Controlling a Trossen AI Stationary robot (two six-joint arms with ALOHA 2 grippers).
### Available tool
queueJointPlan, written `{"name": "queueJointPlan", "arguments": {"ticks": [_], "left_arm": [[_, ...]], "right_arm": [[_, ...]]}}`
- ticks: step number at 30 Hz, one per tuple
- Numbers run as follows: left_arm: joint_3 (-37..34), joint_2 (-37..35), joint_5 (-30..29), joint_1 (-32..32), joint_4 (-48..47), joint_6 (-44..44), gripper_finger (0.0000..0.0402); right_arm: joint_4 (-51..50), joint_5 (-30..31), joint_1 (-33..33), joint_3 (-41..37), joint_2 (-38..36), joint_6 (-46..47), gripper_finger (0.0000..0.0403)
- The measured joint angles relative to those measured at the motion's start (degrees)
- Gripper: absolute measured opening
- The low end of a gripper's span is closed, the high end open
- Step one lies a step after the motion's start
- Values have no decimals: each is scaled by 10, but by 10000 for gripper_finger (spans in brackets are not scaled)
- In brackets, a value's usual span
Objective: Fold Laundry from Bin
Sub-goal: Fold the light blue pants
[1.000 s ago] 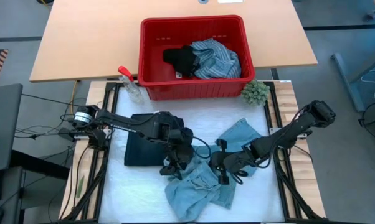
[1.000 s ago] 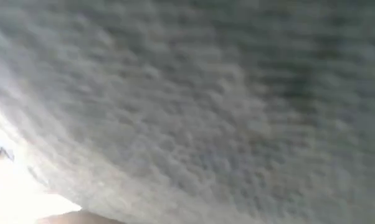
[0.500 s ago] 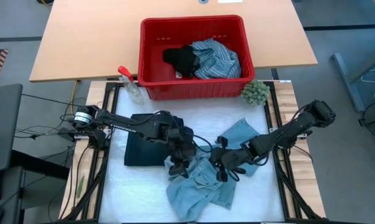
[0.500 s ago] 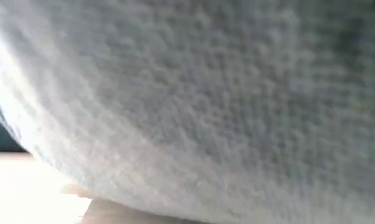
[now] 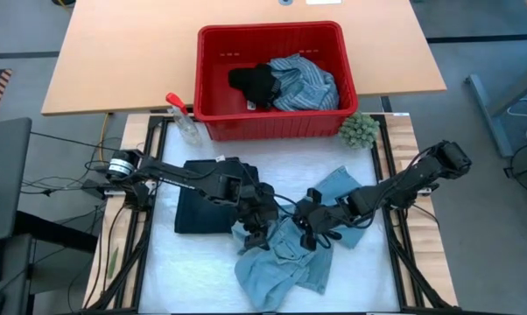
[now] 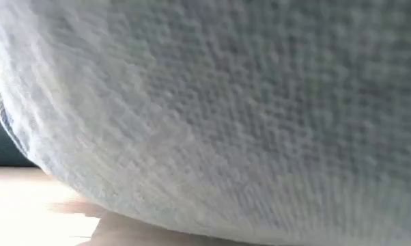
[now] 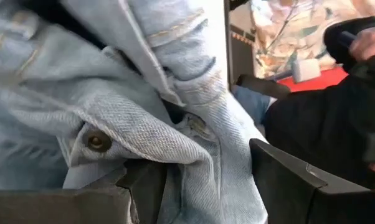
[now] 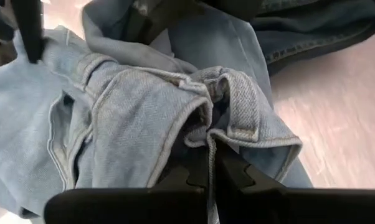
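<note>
Both my grippers meet on the jeans (image 5: pixel 285 254) crumpled mid-table, at six o'clock from the red bin (image 5: pixel 272 80). My left gripper (image 5: pixel 256 229) has its jaws part open around a bunched waistband fold, and my right gripper (image 5: pixel 309 233) is pinched tight on denim. The striped shirt (image 5: pixel 305 83) and a black piece (image 5: pixel 253 85) lie in the bin.

low view blocked by pale fabric (image 6: pixel 226 116) pressed close, navy piece (image 5: pixel 198 206) partly hidden under left arm

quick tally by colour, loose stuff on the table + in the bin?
Blue garments: 3 - jeans, striped shirt, dark navy piece
Black: 1 - small black piece
Red: 1 - bin
Green: 1 - fuzzy ball
Clear, red trigger: 1 - spray bottle
Total: 7
</note>
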Motion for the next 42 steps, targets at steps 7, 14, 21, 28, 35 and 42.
{"name": "queueJointPlan", "arguments": {"ticks": [7,14,21,28,35,42], "left_arm": [[0,1,-46,-1,-25,9,213],[0,2,-64,-1,-43,23,174],[0,2,-70,-2,-34,49,16],[6,1,-69,-2,-24,73,4],[12,-51,-131,-2,-24,128,2],[-86,-195,-324,-25,31,179,1]], "right_arm": [[-2,-2,-3,0,0,7,31],[0,-1,-5,0,0,10,32],[-4,-4,-11,0,-26,6,47],[-42,-15,-6,0,-115,-9,72],[-103,22,20,0,-229,-29,102],[-149,182,100,-34,-293,-31,118]]}}
